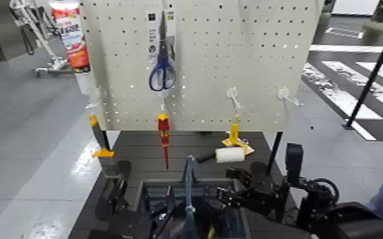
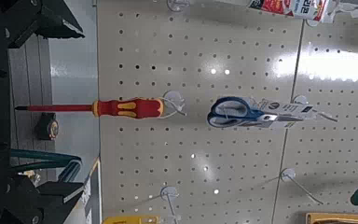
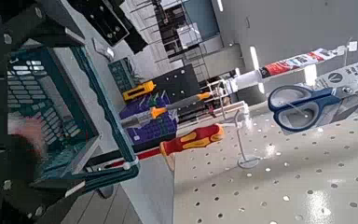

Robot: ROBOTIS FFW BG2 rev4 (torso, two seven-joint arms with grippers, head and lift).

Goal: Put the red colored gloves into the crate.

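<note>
The right tool (image 1: 224,184) is apart above the crate's (image 1: 245,210) right side; a blurred reddish patch, apparently the red gloves (image 3: 26,131), is inside. The left tool (image 2: 81,110), also apart, faces the pegboard (image 2: 233,159).

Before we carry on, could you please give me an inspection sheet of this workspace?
Surface: dark slatted platform, supporting the crate.
Job's things: reddish item in the crate, possibly the gloves; too blurred to confirm.
Clutter: white roller behind the crate; screwdriver and scissors hanging.
Grippers: right open over the crate; left open, facing the pegboard.
Cables: black loop on right arm, possibly cable.
Surroundings: grey floor.
</note>
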